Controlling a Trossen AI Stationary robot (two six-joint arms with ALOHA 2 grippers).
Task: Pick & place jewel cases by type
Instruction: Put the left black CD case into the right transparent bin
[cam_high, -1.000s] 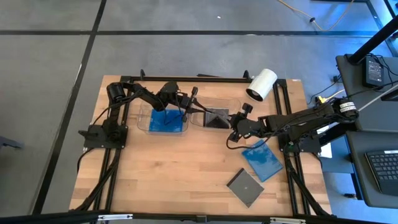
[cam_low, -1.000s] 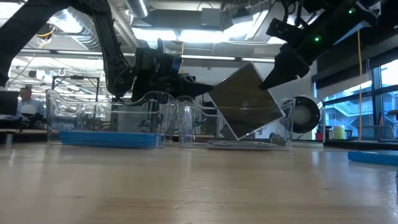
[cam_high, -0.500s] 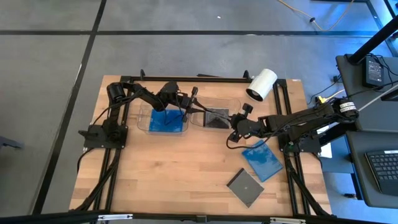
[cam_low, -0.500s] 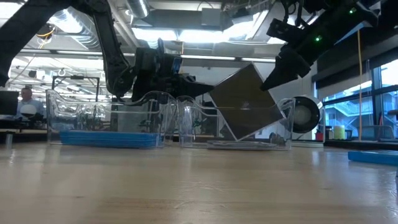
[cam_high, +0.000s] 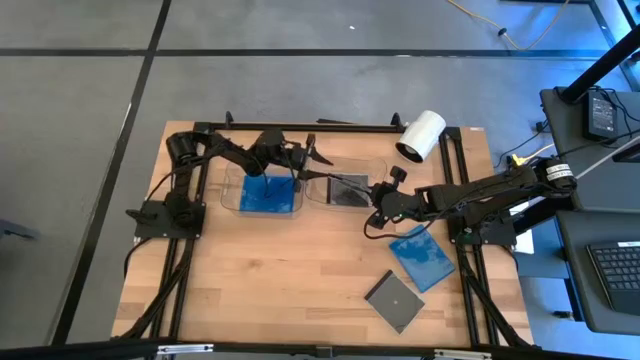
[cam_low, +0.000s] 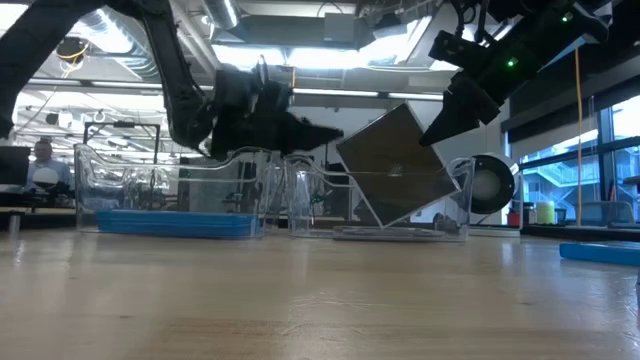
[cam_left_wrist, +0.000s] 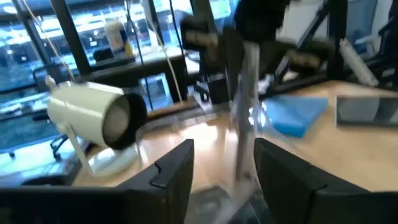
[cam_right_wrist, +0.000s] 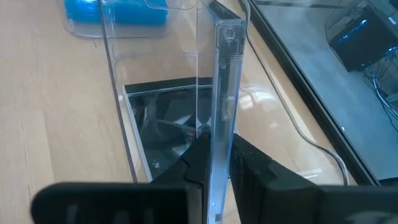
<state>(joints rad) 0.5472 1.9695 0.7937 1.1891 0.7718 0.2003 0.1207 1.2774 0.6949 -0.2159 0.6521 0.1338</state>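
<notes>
A dark jewel case (cam_low: 395, 165) stands tilted on one corner in the right clear tray (cam_high: 372, 165), with my right gripper (cam_low: 440, 125) shut on it. Another dark case (cam_right_wrist: 165, 127) lies flat on that tray's floor. The left clear tray (cam_high: 230, 190) holds a flat blue case (cam_high: 268, 193). My left gripper (cam_high: 318, 158) hovers between the two trays, open. In the left wrist view its fingers (cam_left_wrist: 177, 171) stand on either side of the upright case's edge (cam_left_wrist: 247, 93), apart from it. My right gripper pinches the dark case's upper right edge (cam_right_wrist: 216, 140) between its two fingers. The fingers slant down from the table's right side. The case stands on edge, tilted like a diamond, with its lowest corner (cam_low: 381, 222) down inside the right tray.
On the bare wood near the right edge lie a blue case (cam_high: 420, 257) and a dark case (cam_high: 395, 300). A white cylinder (cam_high: 420, 135) stands at the far right, behind the trays. The table's near left half is bare wood.
My left gripper has opened and come off the tilted dark case's left corner, which it touched before, and its fingers have rolled a little. The case has stayed tilted in my right gripper's hold.
</notes>
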